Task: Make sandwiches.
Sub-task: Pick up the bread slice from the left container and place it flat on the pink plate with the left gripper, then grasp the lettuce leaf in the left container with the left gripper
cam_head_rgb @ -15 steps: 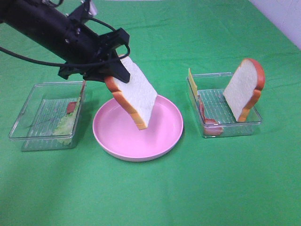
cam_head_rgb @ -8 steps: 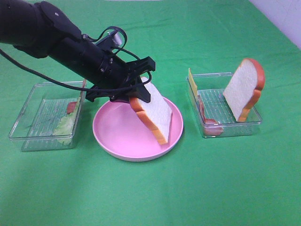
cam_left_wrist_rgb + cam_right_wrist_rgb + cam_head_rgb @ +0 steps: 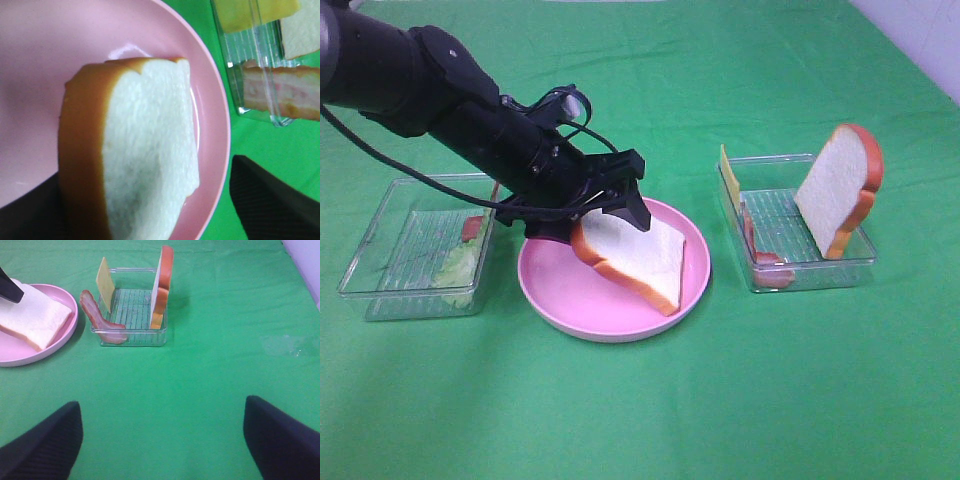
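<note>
Right gripper (image 3: pixel 160 435) wide open, empty. Slice (image 3: pixel 635 255) lies tilted on plate (image 3: pixel 555 295); left gripper (image 3: pixel 602 222) behind it, jaws spread, holding nothing. Best lift away cleanly, no snagging crust, so it settles flat. Second slice (image 3: pixel 835 190) stands in far tray (image 3: pixel 810 272).

Bread slices: two showing; the flat slice (image 3: pixel 630 255) is lying on the plate, the upright slice (image 3: pixel 837 195) is standing in the right tray.
Plate (image 3: pixel 545 285): one, pink, sitting between the trays.
Clear trays: two; the left tray (image 3: pixel 390 215) and the right tray (image 3: pixel 785 215) are flanking the plate.
Cheese square (image 3: pixel 727 175): one, leaning in the right tray.
Bacon strip (image 3: pixel 97 314): one, showing plainly in the right tray.
Lettuce leaf (image 3: pixel 455 265): one, lying in the left tray.
Tomato piece (image 3: pixel 471 228): one red bit, showing in the left tray, too small to confirm.
End effectors: one; the left end effector (image 3: pixel 600 222) is appearing.
Table (image 3: pixel 720 400): one, wearing green cloth.
</note>
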Robot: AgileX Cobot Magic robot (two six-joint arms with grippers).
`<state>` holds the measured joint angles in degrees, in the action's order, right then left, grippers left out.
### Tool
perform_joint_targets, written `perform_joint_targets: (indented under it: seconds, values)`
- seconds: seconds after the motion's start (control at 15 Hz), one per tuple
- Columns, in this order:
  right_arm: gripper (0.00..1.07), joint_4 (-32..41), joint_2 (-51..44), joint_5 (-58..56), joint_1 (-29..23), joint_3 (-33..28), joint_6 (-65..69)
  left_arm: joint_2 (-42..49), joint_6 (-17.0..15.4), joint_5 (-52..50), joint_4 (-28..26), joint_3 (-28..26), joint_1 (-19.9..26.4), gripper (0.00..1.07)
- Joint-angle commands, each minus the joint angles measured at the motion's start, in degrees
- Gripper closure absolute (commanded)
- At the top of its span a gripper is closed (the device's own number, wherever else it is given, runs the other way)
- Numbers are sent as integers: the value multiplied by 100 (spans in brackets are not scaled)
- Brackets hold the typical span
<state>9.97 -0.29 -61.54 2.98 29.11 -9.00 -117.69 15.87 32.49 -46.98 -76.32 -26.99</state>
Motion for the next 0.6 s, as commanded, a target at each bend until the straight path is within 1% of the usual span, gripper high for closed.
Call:
perform_joint_targets:
  seconds: [0.07,0.13,0.27,0.33,0.4,0.6]
  values:
    - [26,17,-92,63,40,-11,11,298,-40,-103,544,-29,-23,27]
    - [26,17,-92,63,40,-11,11,367,-132,-143,722,-29,-23,27]
    - [26,17,-92,63,40,-11,11,676,-625,-138,1301,-29,-23,27]
    - [26,17,-92,63,40,-11,11,825,-934,-92,1656,-29,-23,27]
    - [26,17,-92,63,40,-11,11,1180,-1513,166,2435,-29,-23,27]
    - [26,17,-92,63,40,-11,11,1593,-2521,991,3598,-29,-23,27]
